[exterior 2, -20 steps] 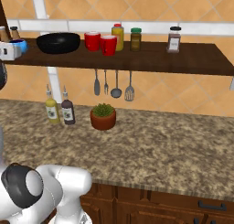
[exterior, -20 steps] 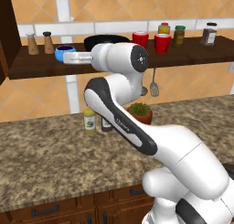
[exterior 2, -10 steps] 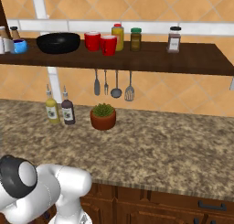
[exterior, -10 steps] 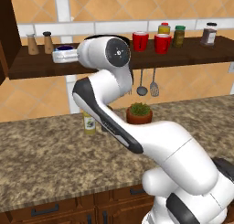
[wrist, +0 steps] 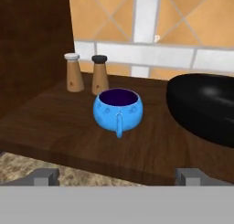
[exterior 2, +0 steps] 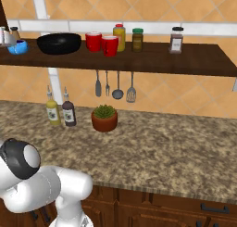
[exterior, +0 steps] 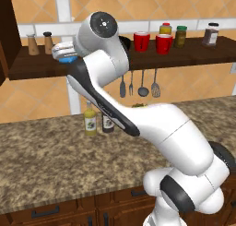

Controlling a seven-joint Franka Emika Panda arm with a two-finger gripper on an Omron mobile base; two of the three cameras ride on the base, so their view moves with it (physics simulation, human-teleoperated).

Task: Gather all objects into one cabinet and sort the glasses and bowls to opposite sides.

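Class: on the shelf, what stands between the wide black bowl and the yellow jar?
Two red cups stand between the black bowl and the yellow jar on the shelf, seen in the right base view.

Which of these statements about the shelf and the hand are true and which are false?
1. The blue bowl stands on the shelf beside the black bowl. True.
2. The two red cups lie tipped over on the counter. False: they stand upright on the shelf.
3. The hand grips the blue bowl. False: it is open, short of the bowl.
4. Two shakers stand behind the blue bowl. True.
5. The plant pot is on the shelf. False: on the counter.
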